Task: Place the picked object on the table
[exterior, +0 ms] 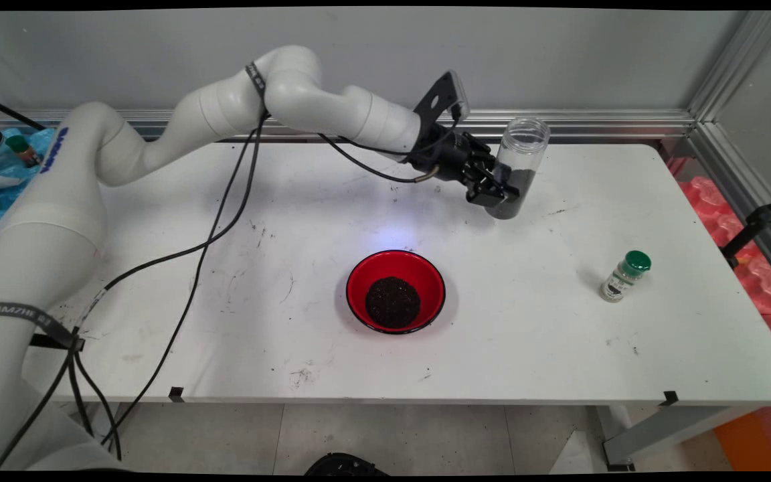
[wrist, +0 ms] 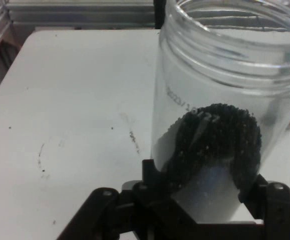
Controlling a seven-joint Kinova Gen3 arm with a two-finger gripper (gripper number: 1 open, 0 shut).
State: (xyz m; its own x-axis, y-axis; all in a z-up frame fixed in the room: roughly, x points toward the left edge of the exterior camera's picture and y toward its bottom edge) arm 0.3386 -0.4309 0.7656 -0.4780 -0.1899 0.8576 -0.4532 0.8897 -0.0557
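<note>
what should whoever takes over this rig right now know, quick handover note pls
Gripper: shut on the clear jar, held near upright above the table's far side; the jar is lidless, with dark grains in its lower part.
Red bowl: mid-table, a heap of dark grains inside.
Small green-capped bottle: standing on the table to the right, untouched.
Grains are in both bowl and jar.

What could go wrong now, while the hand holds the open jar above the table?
1. The clear jar has no lid and is slightly tilted in the hand; more tilt could spill its dark grains onto the white table.
2. The fingers grip smooth, rounded plastic low on the jar, so it might slip or turn.
3. The red bowl already holds a heap; more grains could overflow.
</note>
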